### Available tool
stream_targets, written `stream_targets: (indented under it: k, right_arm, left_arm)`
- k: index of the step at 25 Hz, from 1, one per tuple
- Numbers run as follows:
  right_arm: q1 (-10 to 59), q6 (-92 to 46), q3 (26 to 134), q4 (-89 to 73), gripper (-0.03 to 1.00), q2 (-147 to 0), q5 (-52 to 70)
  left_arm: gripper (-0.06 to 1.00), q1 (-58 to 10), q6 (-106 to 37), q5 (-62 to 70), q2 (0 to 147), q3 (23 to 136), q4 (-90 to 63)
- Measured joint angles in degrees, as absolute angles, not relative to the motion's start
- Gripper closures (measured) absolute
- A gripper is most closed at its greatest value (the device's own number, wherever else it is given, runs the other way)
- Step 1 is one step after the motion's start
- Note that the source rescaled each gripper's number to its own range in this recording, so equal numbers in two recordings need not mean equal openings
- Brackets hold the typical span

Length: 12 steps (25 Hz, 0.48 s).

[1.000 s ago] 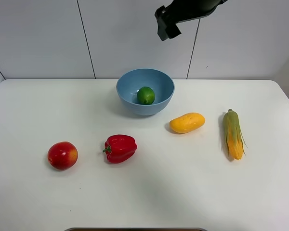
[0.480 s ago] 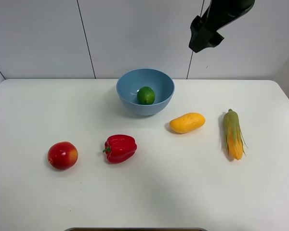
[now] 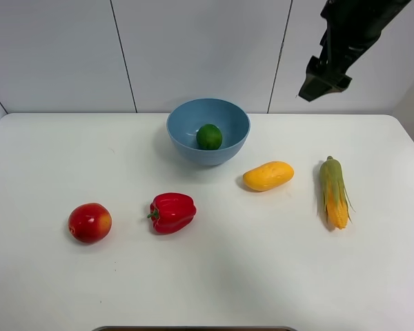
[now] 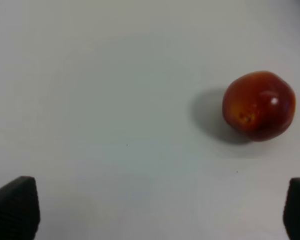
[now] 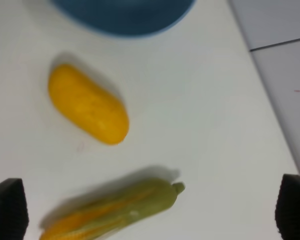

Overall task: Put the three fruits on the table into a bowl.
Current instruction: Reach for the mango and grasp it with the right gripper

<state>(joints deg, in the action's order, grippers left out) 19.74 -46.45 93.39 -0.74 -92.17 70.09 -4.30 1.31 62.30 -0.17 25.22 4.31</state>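
Note:
The light-blue bowl [image 3: 183, 121] stands at the back middle of the white table [image 3: 262, 276] with the green lime [image 3: 209, 136] inside it. The yellow-orange mango [image 3: 268, 176] lies on the table to the bowl's front right. The red apple [image 3: 90, 222] sits at the front left. My right gripper [image 3: 316, 88] hangs high above the back right, empty; in its wrist view [image 5: 150, 207] the jaws stand wide open above the mango [image 5: 87, 104]. My left gripper [image 4: 155, 210] is open and empty, above the table near the apple [image 4: 259, 105]; it is out of the exterior view.
A red bell pepper [image 3: 172, 212] lies right of the apple. A corn cob [image 3: 334, 192] lies right of the mango, also in the right wrist view [image 5: 115, 207]. The bowl's edge [image 5: 125, 12] shows there too.
My right arm has swung from above the bowl to the right and a little lower, now above the back right. The fruits, pepper and corn have not moved.

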Motion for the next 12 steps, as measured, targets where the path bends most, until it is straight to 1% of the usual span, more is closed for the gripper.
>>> stream_targets:
  k: [5,12]
  right_arm:
    - [19.6,-49.0,89.8,-0.7,-0.03,-95.4,70.2]
    - [19.6,-52.7,89.1,0.3,-0.03,-102.1,69.0]
  left_arm:
    - [-0.06,-4.3,1.3,62.3,-0.2,25.2,4.3]
    - [-0.06,-4.3,1.3,62.3,-0.2,25.2,4.3]
